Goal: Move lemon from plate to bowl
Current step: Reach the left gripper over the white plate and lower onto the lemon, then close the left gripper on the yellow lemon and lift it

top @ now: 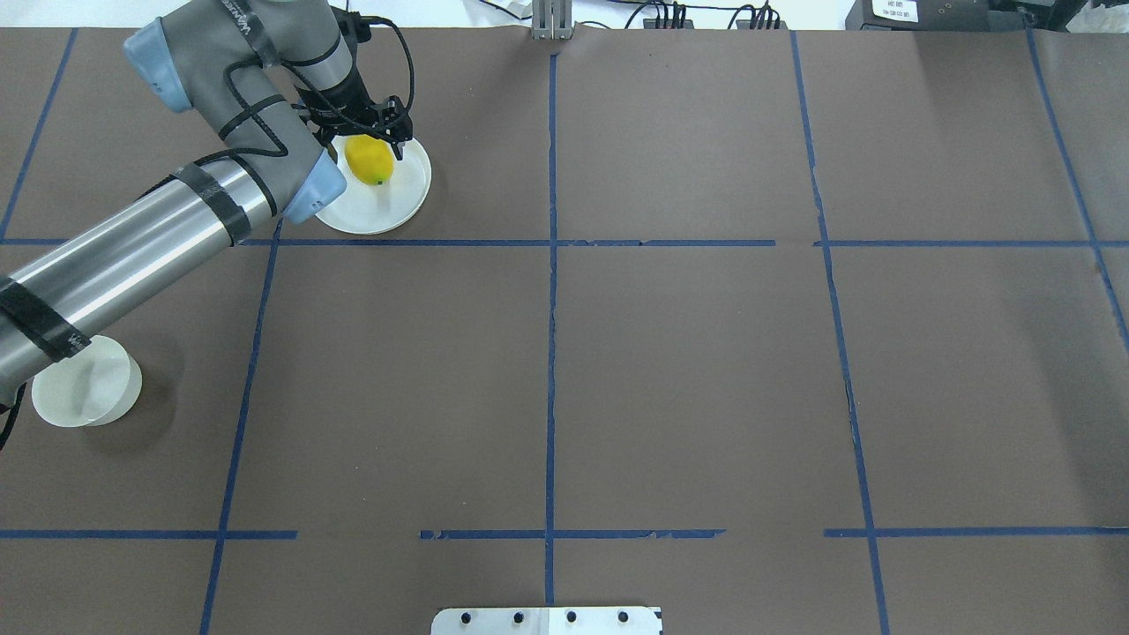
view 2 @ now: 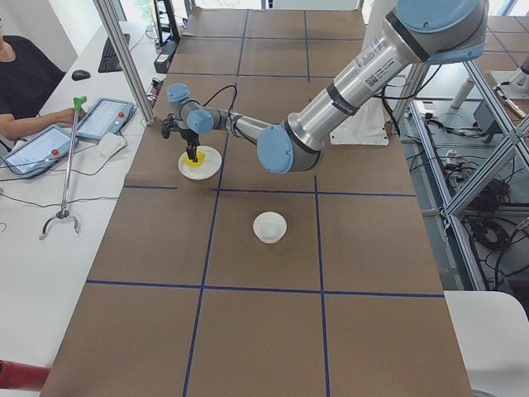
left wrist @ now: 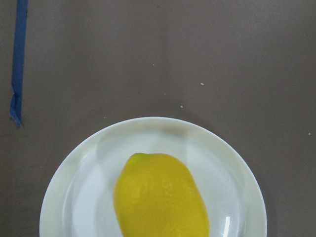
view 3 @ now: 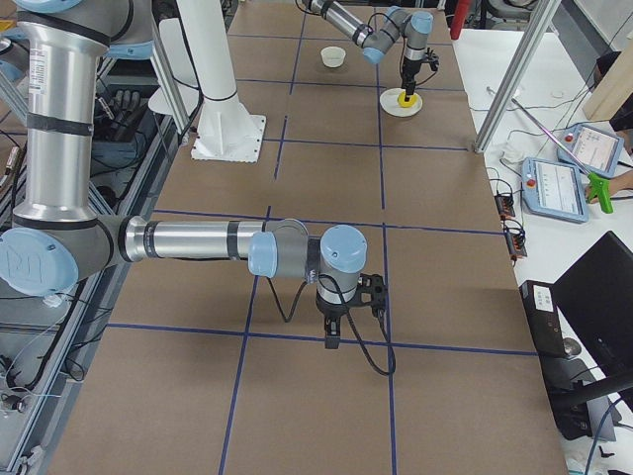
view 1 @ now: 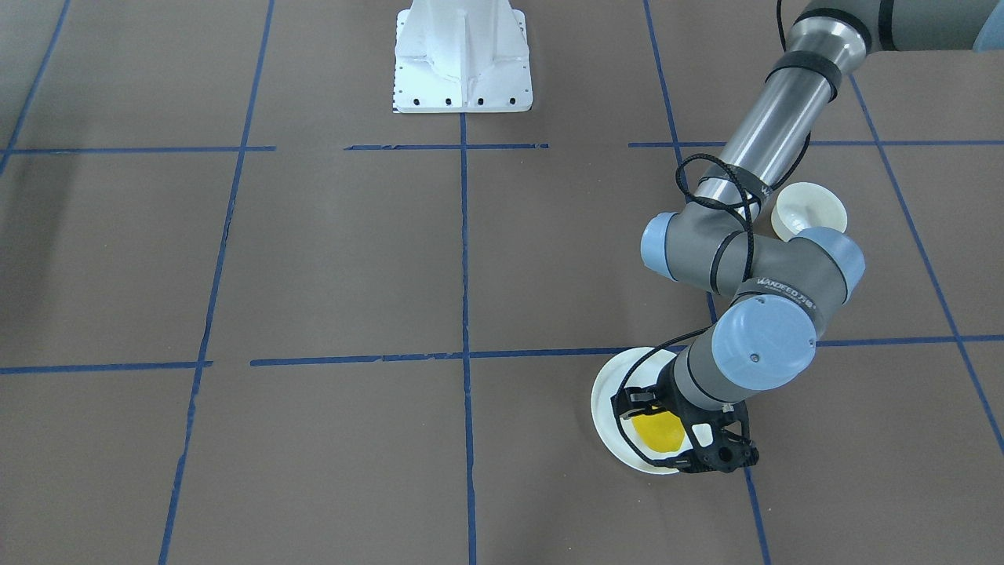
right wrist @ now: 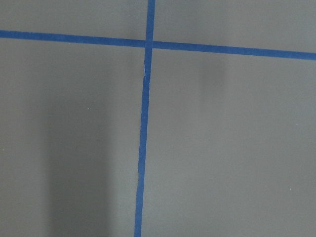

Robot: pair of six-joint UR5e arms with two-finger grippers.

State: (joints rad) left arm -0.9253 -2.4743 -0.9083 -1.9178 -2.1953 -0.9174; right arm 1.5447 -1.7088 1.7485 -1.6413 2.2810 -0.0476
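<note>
The yellow lemon (view 1: 657, 430) lies on the flat white plate (view 1: 605, 400). In the overhead view the lemon (top: 369, 161) and the plate (top: 388, 210) are at the far left. My left gripper (view 1: 665, 437) is open and low over the plate, one finger on each side of the lemon. The left wrist view shows the lemon (left wrist: 160, 197) resting on the plate (left wrist: 69, 197), with no fingers in sight. The off-white bowl (top: 86, 388) stands empty near the robot's side, partly under my left arm (top: 132, 251). My right gripper (view 3: 336, 332) shows only in the exterior right view; it is open.
The table is brown paper with a grid of blue tape (top: 550, 242). The white robot base (view 1: 463, 59) stands at the table's middle edge. A metal post (view 2: 124, 58) and an operators' desk with tablets (view 2: 37, 149) lie beyond the plate's side.
</note>
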